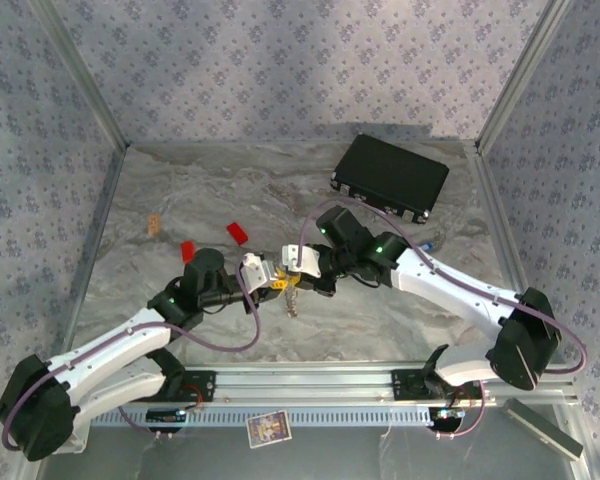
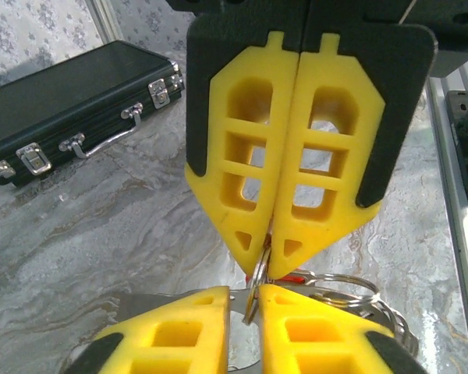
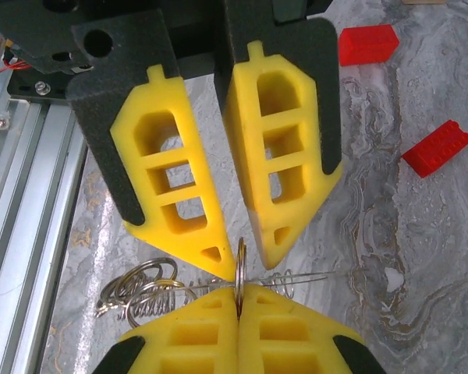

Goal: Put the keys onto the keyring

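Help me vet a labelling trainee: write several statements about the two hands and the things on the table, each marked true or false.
1. The right hand is shut on a thin metal ring. True.
2. The left hand has its fingers pressed tight together. False: its fingers stand apart, with the metal ring upright in the gap between their tips.
3. The black case lies with its lid open. False: the lid is down, and its silvery latches and handle face the camera.
4. Two red pieces lie on the table, apart from both hands. True.
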You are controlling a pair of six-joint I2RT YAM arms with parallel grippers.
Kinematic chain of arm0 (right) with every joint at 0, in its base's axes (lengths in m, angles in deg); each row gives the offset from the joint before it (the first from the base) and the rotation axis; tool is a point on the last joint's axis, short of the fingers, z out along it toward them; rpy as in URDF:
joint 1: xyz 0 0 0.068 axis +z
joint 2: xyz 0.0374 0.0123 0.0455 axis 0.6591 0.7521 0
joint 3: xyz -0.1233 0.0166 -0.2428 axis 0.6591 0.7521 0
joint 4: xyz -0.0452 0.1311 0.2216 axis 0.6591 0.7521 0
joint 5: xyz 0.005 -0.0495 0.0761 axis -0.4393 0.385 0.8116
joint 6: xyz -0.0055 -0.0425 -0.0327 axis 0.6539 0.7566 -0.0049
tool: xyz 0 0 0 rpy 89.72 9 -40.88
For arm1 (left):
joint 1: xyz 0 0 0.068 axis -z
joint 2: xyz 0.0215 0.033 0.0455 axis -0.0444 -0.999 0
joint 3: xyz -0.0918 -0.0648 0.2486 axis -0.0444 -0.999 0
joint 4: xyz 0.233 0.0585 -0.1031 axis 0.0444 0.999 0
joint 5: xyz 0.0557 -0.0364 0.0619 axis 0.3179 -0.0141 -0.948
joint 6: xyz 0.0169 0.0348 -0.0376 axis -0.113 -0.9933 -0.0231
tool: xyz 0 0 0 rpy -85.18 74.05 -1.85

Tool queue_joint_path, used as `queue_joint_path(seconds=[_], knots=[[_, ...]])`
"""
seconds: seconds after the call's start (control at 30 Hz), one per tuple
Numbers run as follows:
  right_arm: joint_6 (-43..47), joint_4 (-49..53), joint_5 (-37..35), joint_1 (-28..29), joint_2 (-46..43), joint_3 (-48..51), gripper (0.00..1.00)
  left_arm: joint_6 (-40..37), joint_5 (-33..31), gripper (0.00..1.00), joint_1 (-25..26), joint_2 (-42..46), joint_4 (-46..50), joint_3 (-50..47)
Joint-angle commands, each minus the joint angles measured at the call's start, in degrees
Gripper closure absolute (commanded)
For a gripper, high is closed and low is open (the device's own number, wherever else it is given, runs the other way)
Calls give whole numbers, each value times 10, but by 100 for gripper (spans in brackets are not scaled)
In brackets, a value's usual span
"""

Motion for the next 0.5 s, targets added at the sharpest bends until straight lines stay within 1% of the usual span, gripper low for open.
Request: queue_joint_path(seconds=[0.0,0.1,0.17,0.2,0.33,0.4,0.47], knots=[[11,10,10,7,-1,-20,100,-3,8,90,1,-6,-9,16],[4,-10,23,3,-13,-6,100,-1,9,99,1,-9,-14,15],[-7,-33,36,-6,-22,11,100,-1,9,100,2,-9,-20,12],[-16,-44,44,-12,-26,20,98,0,8,100,2,-8,-25,9],[-60,-94,71,-45,-45,56,81,8,8,100,2,-3,-57,-5],[-76,-114,83,-56,-53,73,77,11,8,100,2,0,-73,-13],[-86,-125,90,-60,-59,86,76,13,9,100,2,2,-86,-19]])
